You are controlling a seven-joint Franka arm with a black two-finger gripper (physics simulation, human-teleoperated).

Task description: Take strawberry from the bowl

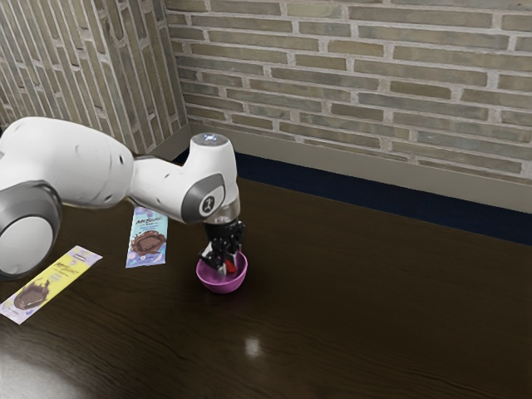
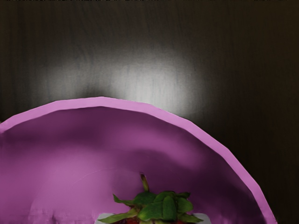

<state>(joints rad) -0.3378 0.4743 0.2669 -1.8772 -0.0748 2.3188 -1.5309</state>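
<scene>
- Strawberry (image 1: 231, 267) sits in the bowl (image 1: 222, 286), right at the claw (image 1: 225, 265).
- Claw is down inside the bowl; I cannot tell whether it is open or has a grip on the berry.
- A lift with a weak or off-centre hold could let the berry slip and roll back.
- Closing on the leaves (image 2: 163, 208) more than the flesh would likely cause that too.
- A sideways move while this low could catch the rim and drag or tip the bowl.
- Exterior view gives the arm (image 1: 170, 184) coming from its left, with the blue bar (image 1: 148, 239) left of the bowl and the yellow bar (image 1: 51, 284) farther left and nearer, both on the surface (image 1: 374, 307).
- Wrist view gives the leaves and thin stem (image 2: 144, 183), facing up towards the hand.
</scene>
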